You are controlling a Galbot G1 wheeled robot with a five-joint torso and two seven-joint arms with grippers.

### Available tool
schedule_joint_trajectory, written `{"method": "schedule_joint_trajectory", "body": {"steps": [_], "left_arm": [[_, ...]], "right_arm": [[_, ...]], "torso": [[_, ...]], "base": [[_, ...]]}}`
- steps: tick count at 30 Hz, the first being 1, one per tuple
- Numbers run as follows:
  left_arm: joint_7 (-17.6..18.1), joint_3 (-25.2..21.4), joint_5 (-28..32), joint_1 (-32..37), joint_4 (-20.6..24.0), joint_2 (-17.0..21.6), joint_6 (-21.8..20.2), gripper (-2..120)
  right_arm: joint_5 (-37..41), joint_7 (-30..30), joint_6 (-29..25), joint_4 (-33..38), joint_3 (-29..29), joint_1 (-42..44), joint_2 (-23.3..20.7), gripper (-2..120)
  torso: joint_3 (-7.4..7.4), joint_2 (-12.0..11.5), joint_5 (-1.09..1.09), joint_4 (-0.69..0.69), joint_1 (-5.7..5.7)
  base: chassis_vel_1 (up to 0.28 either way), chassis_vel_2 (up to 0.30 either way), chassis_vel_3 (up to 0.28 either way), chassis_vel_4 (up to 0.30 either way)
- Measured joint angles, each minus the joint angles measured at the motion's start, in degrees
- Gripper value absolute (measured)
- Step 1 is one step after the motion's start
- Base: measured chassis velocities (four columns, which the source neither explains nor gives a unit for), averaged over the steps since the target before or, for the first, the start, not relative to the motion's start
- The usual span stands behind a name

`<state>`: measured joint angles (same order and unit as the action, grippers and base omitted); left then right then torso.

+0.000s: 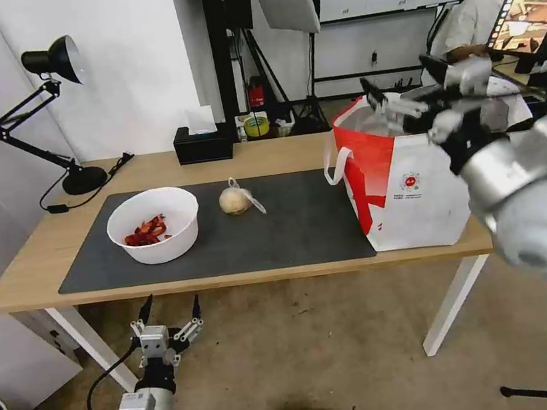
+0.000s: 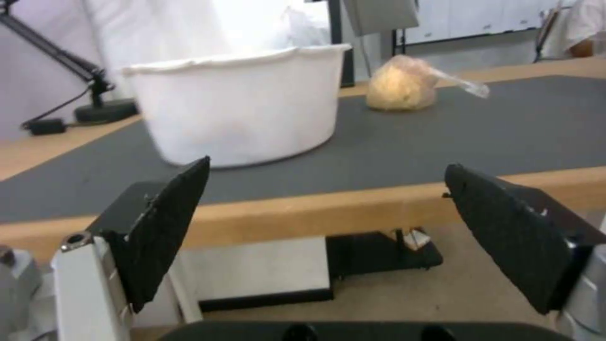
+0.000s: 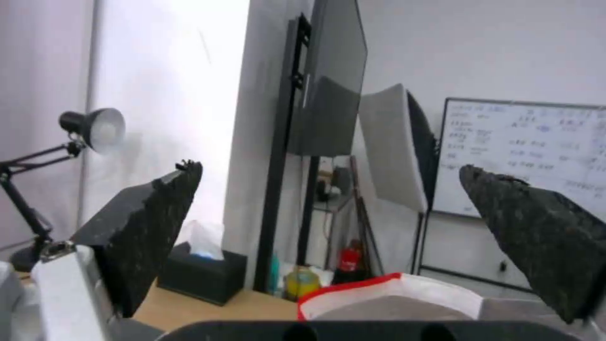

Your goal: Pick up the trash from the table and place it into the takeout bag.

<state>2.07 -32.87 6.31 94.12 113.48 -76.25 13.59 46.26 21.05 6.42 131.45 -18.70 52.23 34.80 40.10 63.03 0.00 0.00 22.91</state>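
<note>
My right gripper (image 1: pixel 406 90) hangs above the open mouth of the takeout bag (image 1: pixel 413 193), which stands at the right end of the table (image 1: pixel 19 265); its fingers are spread wide and hold nothing. My left gripper (image 1: pixel 170 313) waits below the table's front edge, fingers also wide apart. On the dark mat (image 1: pixel 290 229) sit the white bowl (image 1: pixel 154 224) of red scraps and, near it, the bagged beige lump (image 1: pixel 236 200).

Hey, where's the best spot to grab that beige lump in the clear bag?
Probably the beige lump in clear bag itself, from above: it sits free on the mat, round and soft. Its twisted plastic tail, trailing toward the takeout bag, looks too thin and floppy.
</note>
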Motion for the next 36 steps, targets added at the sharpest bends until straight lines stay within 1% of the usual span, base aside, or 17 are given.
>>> {"method": "schedule_joint_trajectory", "body": {"steps": [1,2,4,7,8,10,11,13,14,16,17,18,22,23,25,28,36], "left_arm": [[0.0,0.0,0.0,0.0,0.0,0.0,0.0,100],[0.1,-0.4,0.0,0.7,0.5,-0.5,0.0,100],[0.1,-0.7,0.0,1.0,0.9,-0.8,0.0,100],[0.2,-1.0,0.0,1.3,1.4,-1.1,-0.1,100],[0.2,-1.0,0.0,1.3,1.4,-1.1,-0.1,100],[0.2,-1.0,0.0,1.3,1.4,-1.0,-0.2,100],[0.2,-1.0,0.0,1.3,1.4,-1.0,-0.2,100],[0.2,-0.9,0.0,1.4,1.3,-0.8,-0.2,100],[0.2,-0.9,0.0,1.4,1.3,-0.8,-0.2,100],[0.2,-0.7,0.0,1.4,1.0,-1.2,-0.2,100],[0.2,-0.6,0.0,1.4,1.0,-1.2,-0.2,100],[0.2,-0.6,0.0,1.4,1.0,-1.2,-0.2,100],[0.1,-0.2,0.0,1.2,1.0,-1.4,-0.2,100],[0.1,-0.2,0.0,1.2,1.0,-1.4,-0.2,100],[0.1,-0.2,0.0,1.2,1.0,-1.6,-0.2,100],[0.1,-0.2,0.0,1.2,0.9,-1.9,-0.2,100],[0.1,-0.6,-0.2,1.5,1.0,-2.5,-0.1,100]], "right_arm": [[0.0,0.0,0.0,0.0,0.0,0.0,0.0,100],[-1.6,-0.3,-0.6,0.2,-0.3,1.9,0.6,100],[-3.2,-0.4,-1.1,0.5,-1.1,3.7,1.2,100],[-9.2,-2.2,-3.2,0.8,-6.6,11.8,4.0,100],[-9.2,-2.2,-3.2,0.8,-6.6,11.8,4.0,100],[-12.3,-2.9,-4.2,1.0,-9.6,16.7,5.8,100],[-12.3,-2.9,-4.2,1.0,-9.6,16.7,5.8,100],[-17.3,-4.2,-6.0,1.1,-12.7,23.0,9.4,100],[-17.3,-4.2,-6.0,1.1,-12.7,23.0,9.4,100],[-22.1,-5.1,-7.2,1.8,-14.5,28.5,14.5,100],[-24.4,-5.5,-7.9,1.8,-14.8,31.1,17.0,100],[-24.4,-5.5,-7.9,1.8,-14.8,31.1,17.0,100],[-33.7,-6.6,-12.7,0.1,-14.6,38.4,24.8,100],[-33.7,-6.6,-12.7,0.1,-14.6,38.4,24.8,100],[-36.9,-6.6,-13.8,-0.9,-13.7,40.2,27.4,100],[-38.1,-6.1,-14.0,-1.4,-13.0,41.2,28.7,100],[-38.5,-4.0,-13.9,-2.9,-10.8,42.8,29.1,100]], "torso": [[0.00,0.0,0.00,0.00,0.00],[0.00,0.0,0.00,0.04,0.00],[0.00,0.0,0.00,0.04,0.00],[0.00,0.0,0.00,0.01,0.00],[0.00,0.0,0.00,0.01,0.00],[0.00,0.0,0.01,-0.01,0.00],[0.00,0.0,0.01,-0.01,0.00],[0.00,0.0,0.00,0.00,0.00],[0.00,0.0,0.00,0.00,0.00],[0.00,0.0,-0.01,0.00,0.00],[0.00,0.0,-0.01,0.00,0.01],[0.00,0.0,-0.01,0.00,0.01],[0.00,0.0,-0.01,-0.01,0.00],[0.00,0.0,-0.01,-0.01,0.00],[0.00,0.0,-0.01,0.00,0.00],[0.00,0.0,-0.01,-0.01,0.00],[0.00,0.0,-0.01,0.01,0.00]], "base": [[0.000,0.000,0.000,0.000],[0.000,0.000,0.000,0.000],[0.000,0.000,0.000,0.000],[0.000,0.000,0.000,0.000],[0.000,0.000,0.000,0.000],[0.000,0.000,0.000,0.000],[0.000,0.000,0.000,0.000],[0.000,0.000,0.000,0.000],[0.000,0.000,0.000,0.000],[0.000,0.000,0.000,0.000],[0.000,0.000,0.000,0.000],[0.000,0.000,0.000,0.000],[0.000,0.000,0.000,0.000],[0.000,0.000,0.000,0.000],[0.000,0.000,0.000,0.000],[0.000,0.000,0.000,0.000],[0.000,0.000,0.000,0.000]]}}
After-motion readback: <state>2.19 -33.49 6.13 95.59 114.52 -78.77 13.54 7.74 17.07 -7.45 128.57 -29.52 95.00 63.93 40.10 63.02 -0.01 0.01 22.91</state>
